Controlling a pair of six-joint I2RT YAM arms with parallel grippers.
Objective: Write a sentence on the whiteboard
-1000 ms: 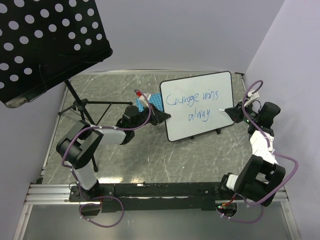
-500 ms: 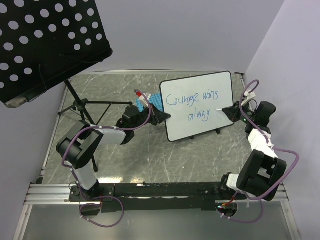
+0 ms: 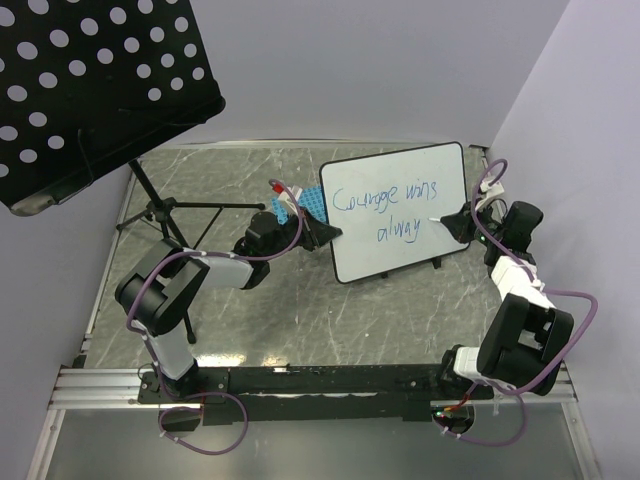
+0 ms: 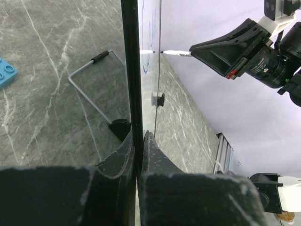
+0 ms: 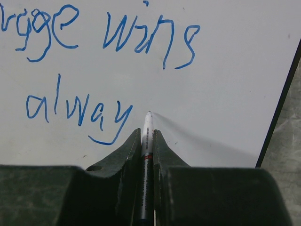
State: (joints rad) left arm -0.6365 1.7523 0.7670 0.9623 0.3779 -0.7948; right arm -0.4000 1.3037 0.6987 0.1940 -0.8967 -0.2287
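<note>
The whiteboard [image 3: 362, 252] stands upright on the table, tilted back. My left gripper [image 3: 333, 236] is shut on its left edge; in the left wrist view the jaws [image 4: 139, 137] clamp the thin dark edge [image 4: 131, 70]. The sentence [image 3: 392, 208] in blue marker reads "Courage wins alway" [image 5: 77, 109] on two lines. My right gripper [image 3: 458, 222] is shut on a white marker [image 5: 147, 141]. The marker's tip [image 5: 149, 113] touches or nearly touches the board just right of the "y". The left wrist view shows the same marker [image 4: 175, 53] meeting the board face.
A black perforated music stand [image 3: 90, 90] on a tripod [image 3: 160, 215] fills the back left. A blue gridded rack [image 3: 308, 203] sits behind the board's left edge. The board's wire prop [image 4: 91, 87] and a blue block [image 4: 5, 73] lie behind it. Walls close the back and right.
My right arm has shifted slightly left toward the board, bringing the marker tip closer to the "y". The writing and the left arm are unchanged.
</note>
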